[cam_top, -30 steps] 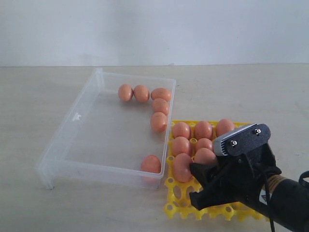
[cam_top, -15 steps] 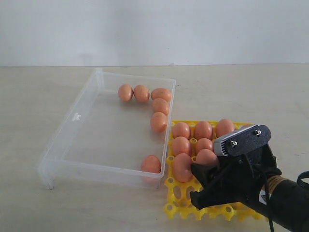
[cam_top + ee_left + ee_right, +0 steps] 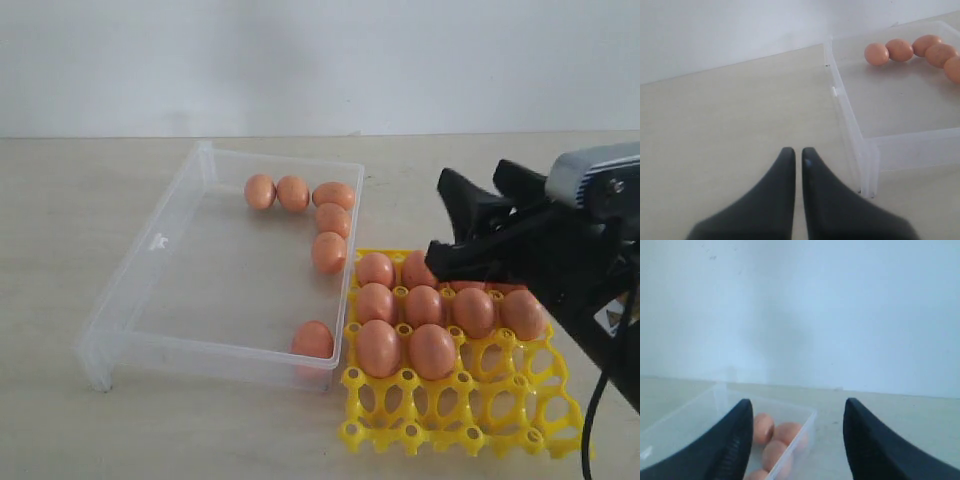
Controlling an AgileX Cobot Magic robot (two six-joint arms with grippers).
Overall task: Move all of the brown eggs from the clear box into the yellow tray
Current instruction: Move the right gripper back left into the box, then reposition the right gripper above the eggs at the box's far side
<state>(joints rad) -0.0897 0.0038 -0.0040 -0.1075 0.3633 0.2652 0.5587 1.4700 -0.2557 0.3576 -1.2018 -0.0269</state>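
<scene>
Six brown eggs [image 3: 293, 193] lay in the clear box [image 3: 230, 285]. Five formed a hooked line in its 1 o'clock corner, three across the far wall and two running down the right wall. The sixth sat alone in the 5 o'clock corner, against the near wall.

The yellow tray [image 3: 450, 412] stood just beside the box, at its 4 o'clock. Ten eggs showed in its cells: four in the far row, four in the next, and two in the third, at the left. The near rows held none. The gripper hid part of the far row, so the count there is uncertain.

One right gripper [image 3: 465, 225] hung over the tray's 12 o'clock edge, its two black fingers spread wide and grasping nothing.

One left gripper [image 3: 797, 152] appeared only in its own wrist view. It was clenched with its fingers pressed together and empty, above the bare table [image 3: 715, 125] near a corner of the box.
</scene>
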